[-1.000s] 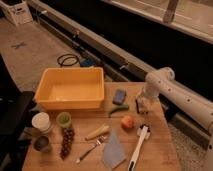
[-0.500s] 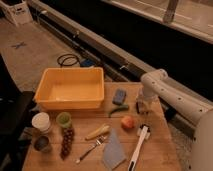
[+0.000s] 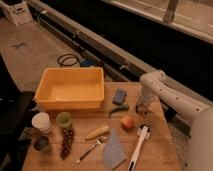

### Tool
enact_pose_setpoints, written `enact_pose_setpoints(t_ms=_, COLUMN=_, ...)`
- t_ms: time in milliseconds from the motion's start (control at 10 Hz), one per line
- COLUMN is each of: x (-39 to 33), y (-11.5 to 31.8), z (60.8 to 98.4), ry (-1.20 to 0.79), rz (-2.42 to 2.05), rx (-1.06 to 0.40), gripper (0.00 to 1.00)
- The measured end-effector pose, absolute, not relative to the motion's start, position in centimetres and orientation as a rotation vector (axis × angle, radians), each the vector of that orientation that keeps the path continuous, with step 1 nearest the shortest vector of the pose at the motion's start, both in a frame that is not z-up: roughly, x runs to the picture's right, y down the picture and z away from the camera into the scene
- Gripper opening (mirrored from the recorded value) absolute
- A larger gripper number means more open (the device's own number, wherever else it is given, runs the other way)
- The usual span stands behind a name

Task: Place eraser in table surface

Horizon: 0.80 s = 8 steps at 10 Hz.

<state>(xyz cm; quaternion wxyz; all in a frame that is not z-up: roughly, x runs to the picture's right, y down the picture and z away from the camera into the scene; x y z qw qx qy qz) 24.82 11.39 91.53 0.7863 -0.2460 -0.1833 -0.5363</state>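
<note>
My gripper (image 3: 142, 105) hangs low over the right side of the table surface (image 3: 157, 145), just right of the blue pad (image 3: 119, 96). It comes down from the white arm (image 3: 165, 92), which reaches in from the right. There are small dark shapes right at the gripper's tip. I cannot tell whether they are only its own fingers, or whether an eraser is touched or gripped there.
A yellow bin (image 3: 70, 90) fills the table's back left. In front of the gripper lie a green pepper (image 3: 119, 109), an apple (image 3: 128, 122), a white-handled brush (image 3: 137, 150), a grey cloth (image 3: 114, 150), a fork (image 3: 90, 149) and a banana (image 3: 97, 132). Cups (image 3: 41, 121) and grapes (image 3: 66, 141) stand at the left.
The arm has come down, so the gripper now sits lower over the table. Nothing else on the table has moved.
</note>
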Motion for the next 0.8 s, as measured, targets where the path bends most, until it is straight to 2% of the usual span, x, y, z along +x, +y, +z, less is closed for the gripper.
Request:
enact_pose_setpoints(t_ms=200, x=24.6, y=10.9, z=90.9, ry=-0.399, rz=-1.154, rx=-0.51, gripper=0.01)
enact_pose_setpoints(t_ms=600, x=24.0, y=7.1, z=86.7, ry=-0.37, rz=-1.14, rx=-0.371, gripper=0.0)
enact_pose_setpoints(t_ms=800, x=24.3, y=6.0, z=85.4, ry=-0.35, rz=-1.124, rx=-0.352, gripper=0.0)
